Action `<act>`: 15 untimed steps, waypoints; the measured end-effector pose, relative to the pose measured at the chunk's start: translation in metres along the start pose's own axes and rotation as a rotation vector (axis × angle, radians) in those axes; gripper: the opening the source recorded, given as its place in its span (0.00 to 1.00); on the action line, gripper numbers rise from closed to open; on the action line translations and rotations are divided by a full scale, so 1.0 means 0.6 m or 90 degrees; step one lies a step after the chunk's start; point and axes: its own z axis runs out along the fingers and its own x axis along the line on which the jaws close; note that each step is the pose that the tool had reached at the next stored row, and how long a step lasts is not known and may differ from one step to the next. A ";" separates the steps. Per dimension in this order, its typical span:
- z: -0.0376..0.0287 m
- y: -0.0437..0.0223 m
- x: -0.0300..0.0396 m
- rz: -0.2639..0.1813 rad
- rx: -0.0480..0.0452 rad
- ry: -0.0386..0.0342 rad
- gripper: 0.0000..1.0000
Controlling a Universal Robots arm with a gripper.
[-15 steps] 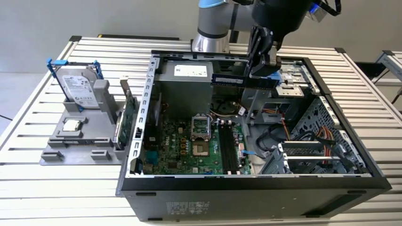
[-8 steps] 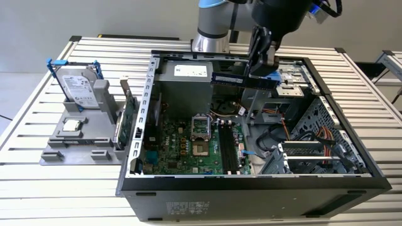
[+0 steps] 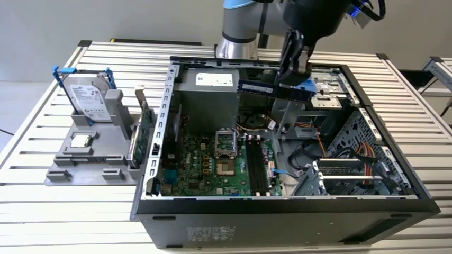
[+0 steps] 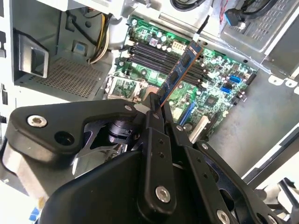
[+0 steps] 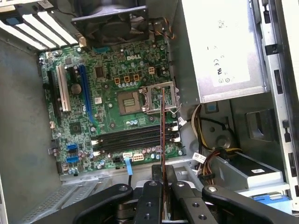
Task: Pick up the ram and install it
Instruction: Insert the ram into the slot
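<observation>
Slatted white metal table (image 3: 63, 211), plain grey wall behind. Black-and-grey steel computer case (image 3: 282, 209) lies open in the table's middle. Inside it: green motherboard (image 3: 211, 164), long black memory slots (image 3: 255, 166), boxy grey power supply (image 3: 205, 100) by the case's far edge. Loose orange and black cables run beside the slots. Grey moulded fixture (image 3: 84, 159) near the table edge on the exterior view's left carries a silver hard drive in a blue frame (image 3: 90, 100) and an upright green expansion card (image 3: 145, 129). Black gripper (image 3: 293, 79) is clamped narrow on the slim dark-blue ram stick (image 3: 258, 87), held in the air over the case's far side, apart from the slots.
</observation>
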 end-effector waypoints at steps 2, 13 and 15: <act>0.000 0.000 0.000 0.010 -0.0001 -0.0006 0.00; 0.000 0.000 0.000 0.056 -0.0005 -0.0037 0.00; 0.000 0.000 0.000 0.064 -0.0005 -0.0043 0.00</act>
